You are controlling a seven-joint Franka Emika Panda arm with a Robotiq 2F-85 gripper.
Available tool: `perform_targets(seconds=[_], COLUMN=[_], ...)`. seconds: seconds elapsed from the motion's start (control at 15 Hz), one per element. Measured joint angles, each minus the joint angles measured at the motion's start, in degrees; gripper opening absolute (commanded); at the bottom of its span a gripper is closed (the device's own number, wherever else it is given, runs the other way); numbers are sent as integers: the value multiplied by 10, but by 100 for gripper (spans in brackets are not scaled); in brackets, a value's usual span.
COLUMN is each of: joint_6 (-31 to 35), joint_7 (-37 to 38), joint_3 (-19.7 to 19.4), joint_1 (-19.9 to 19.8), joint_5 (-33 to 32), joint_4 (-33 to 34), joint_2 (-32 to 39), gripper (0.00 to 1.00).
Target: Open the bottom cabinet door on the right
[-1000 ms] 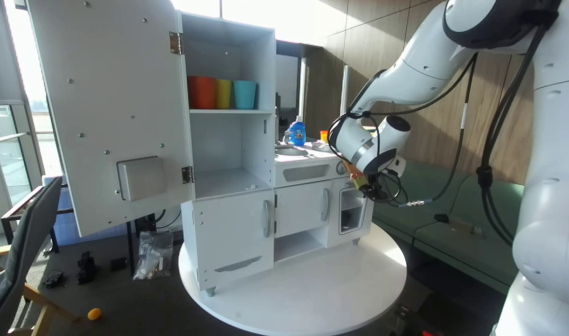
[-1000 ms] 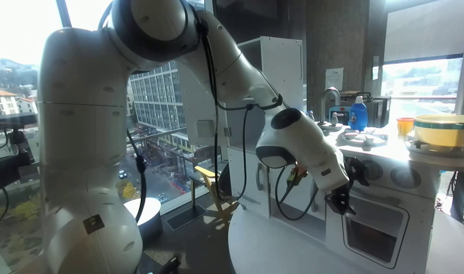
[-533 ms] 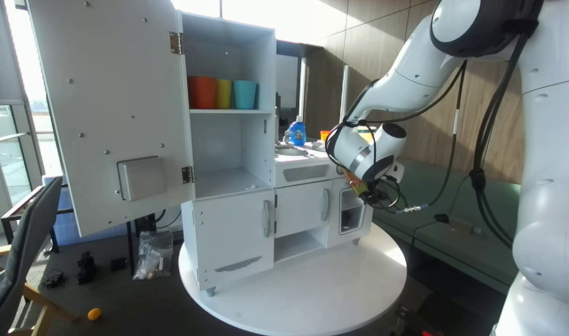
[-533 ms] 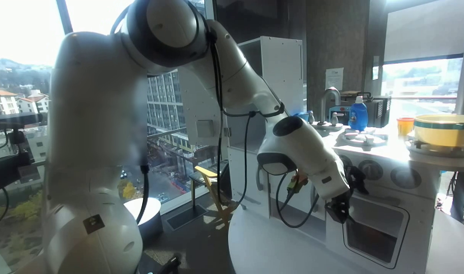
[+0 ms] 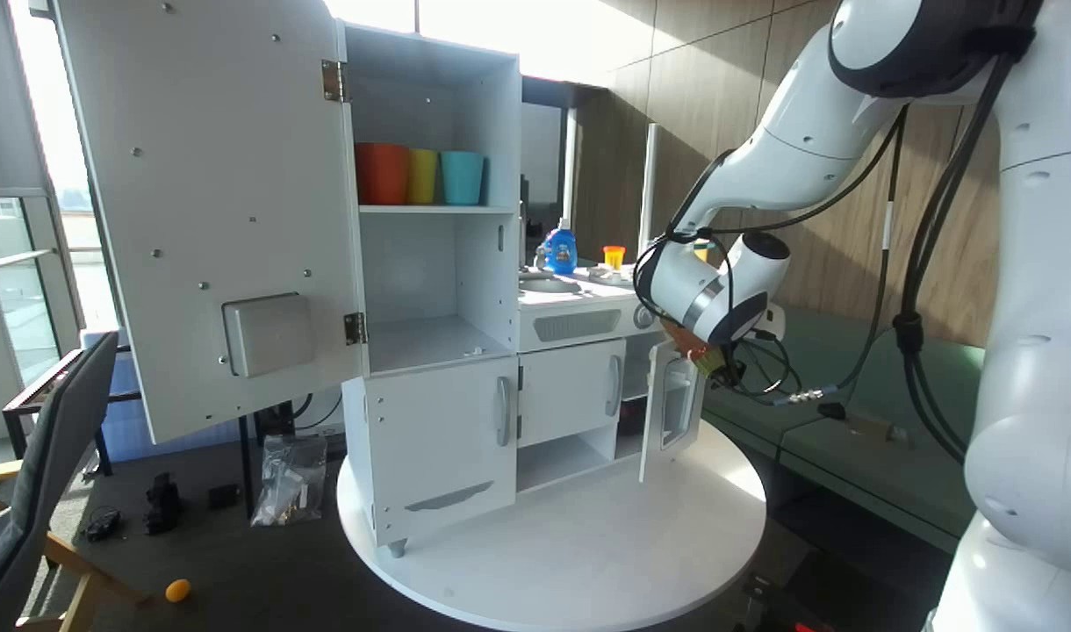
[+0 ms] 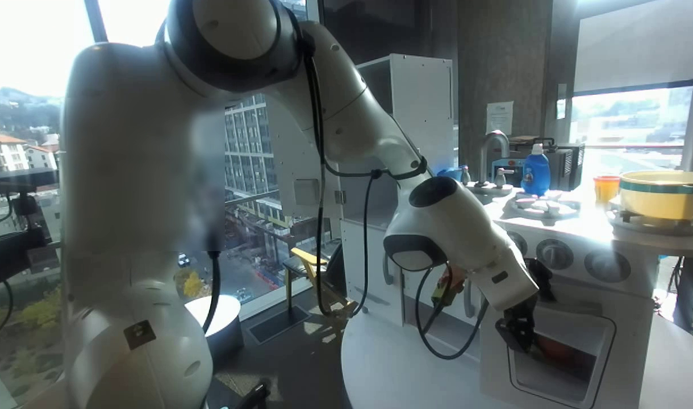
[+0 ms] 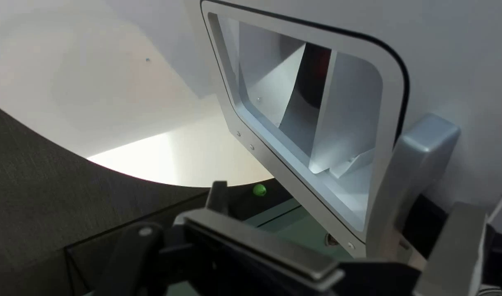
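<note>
The oven door (image 7: 461, 70) is seen partly open, just in front of the hand (image 6: 531, 312). In the wrist view the fingers (image 7: 259, 242) are spread well apart, with the handle (image 7: 399, 189) seen between them; it is not gripped. Below the hand, a round white table (image 5: 553, 553) is seen in both exterior views. Above the hand, a blue bottle (image 6: 535, 175) and a yellow pot (image 6: 664, 199) are set on the counter (image 6: 588, 220)

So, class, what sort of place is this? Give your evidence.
Probably an office or lab room set up for robot work: a robot arm stands by a toy kitchen, with a long green bench beyond.
</note>
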Motion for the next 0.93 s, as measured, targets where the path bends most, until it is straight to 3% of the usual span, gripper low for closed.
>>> perform_targets(seconds=[0.47, 0.93], joint_6=[-129, -243], joint_7=[-24, -24], joint_3=[-35, -55], joint_1=[-54, -87], joint_5=[-97, -140], joint_4=[-38, -25], joint_2=[-69, -88], gripper=[100, 100])
